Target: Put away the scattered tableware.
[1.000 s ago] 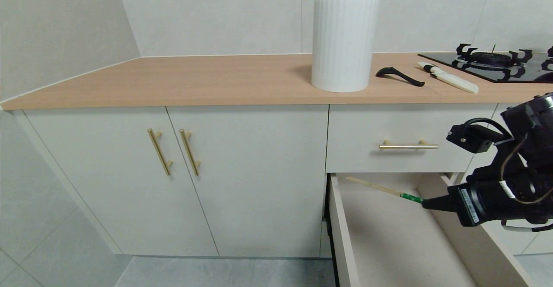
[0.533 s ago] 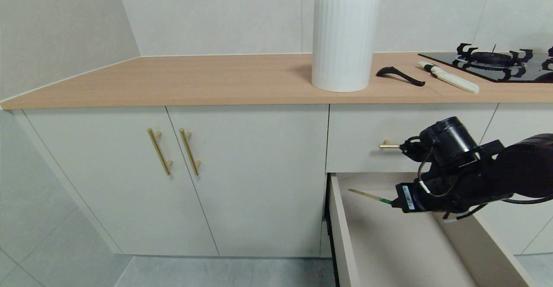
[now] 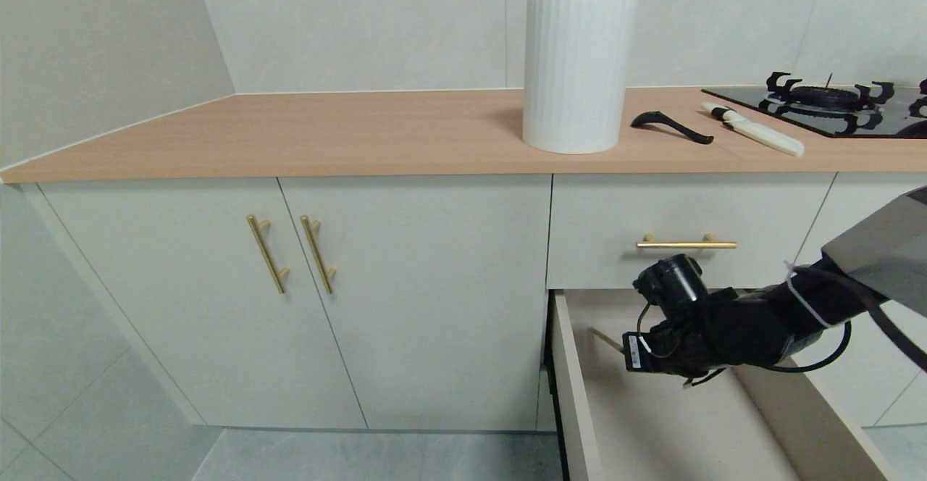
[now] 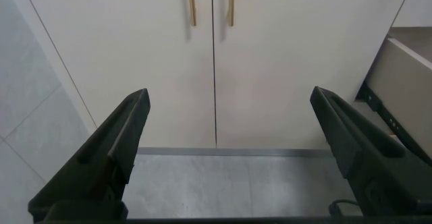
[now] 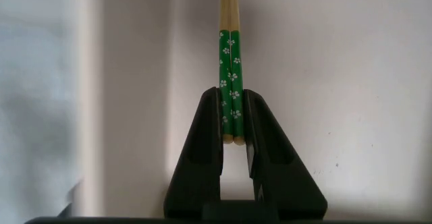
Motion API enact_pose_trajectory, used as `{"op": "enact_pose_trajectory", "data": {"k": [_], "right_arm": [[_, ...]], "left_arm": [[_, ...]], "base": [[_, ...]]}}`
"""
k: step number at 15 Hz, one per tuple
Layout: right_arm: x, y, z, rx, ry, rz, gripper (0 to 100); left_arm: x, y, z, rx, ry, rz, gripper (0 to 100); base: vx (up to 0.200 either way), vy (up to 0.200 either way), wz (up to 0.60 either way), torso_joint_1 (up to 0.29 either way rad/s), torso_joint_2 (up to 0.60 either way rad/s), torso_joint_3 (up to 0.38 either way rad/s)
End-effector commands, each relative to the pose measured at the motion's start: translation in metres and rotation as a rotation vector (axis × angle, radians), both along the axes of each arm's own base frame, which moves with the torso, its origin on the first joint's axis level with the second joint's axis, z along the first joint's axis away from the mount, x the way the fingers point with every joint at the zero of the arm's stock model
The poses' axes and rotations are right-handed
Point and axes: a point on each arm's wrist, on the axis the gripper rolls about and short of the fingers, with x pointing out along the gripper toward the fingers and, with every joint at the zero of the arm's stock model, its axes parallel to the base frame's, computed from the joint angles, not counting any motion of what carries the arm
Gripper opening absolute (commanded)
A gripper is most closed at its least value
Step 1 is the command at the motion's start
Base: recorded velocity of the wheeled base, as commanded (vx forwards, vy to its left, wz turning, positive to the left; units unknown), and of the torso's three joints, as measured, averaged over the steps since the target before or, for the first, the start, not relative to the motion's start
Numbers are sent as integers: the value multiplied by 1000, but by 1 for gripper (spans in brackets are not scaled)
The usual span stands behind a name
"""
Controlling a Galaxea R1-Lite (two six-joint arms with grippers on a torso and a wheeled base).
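My right gripper (image 3: 628,350) (image 5: 231,126) is low inside the open lower drawer (image 3: 652,423), shut on a pair of wooden chopsticks (image 5: 229,69) with green flowered ends. Their bare tips (image 3: 602,337) point toward the drawer's back left corner. On the countertop to the right of a white ribbed canister (image 3: 576,72) lie a black-handled utensil (image 3: 670,125) and a white knife (image 3: 753,130). My left gripper (image 4: 229,156) hangs open in front of the cabinet doors, low above the floor, with nothing between its fingers.
Two cabinet doors with gold handles (image 3: 290,253) stand shut left of the drawer. A shut upper drawer with a gold handle (image 3: 686,245) sits just above the right arm. A gas hob (image 3: 833,104) is at the counter's far right. Grey floor tiles (image 4: 229,183) lie below.
My right arm has swung left and down into the open drawer, carrying the chopsticks toward its back left corner. The items on the counter have not moved.
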Motion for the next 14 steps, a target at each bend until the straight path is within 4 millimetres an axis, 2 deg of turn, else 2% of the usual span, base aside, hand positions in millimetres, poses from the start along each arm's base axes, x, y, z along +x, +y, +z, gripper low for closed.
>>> {"op": "enact_pose_trajectory", "data": {"k": [1, 5, 10, 12, 14], "right_arm": [[-3, 1, -23, -28, 58, 6, 0], [-8, 5, -33, -21, 56, 23, 0], [-15, 17, -73, -78, 159, 69, 0], [-17, 19, -84, -97, 181, 78, 0], [-17, 20, -86, -106, 186, 92, 0]], "left_arm": [[0, 0, 0, 0, 0, 0, 100], [0, 0, 0, 0, 0, 0, 100], [0, 0, 0, 0, 1, 0, 100], [0, 0, 0, 0, 0, 0, 100], [0, 0, 0, 0, 0, 0, 100]], "base": [[0, 0, 0, 0, 0, 0], [0, 0, 0, 0, 0, 0], [0, 0, 0, 0, 0, 0], [0, 0, 0, 0, 0, 0], [0, 0, 0, 0, 0, 0]]}}
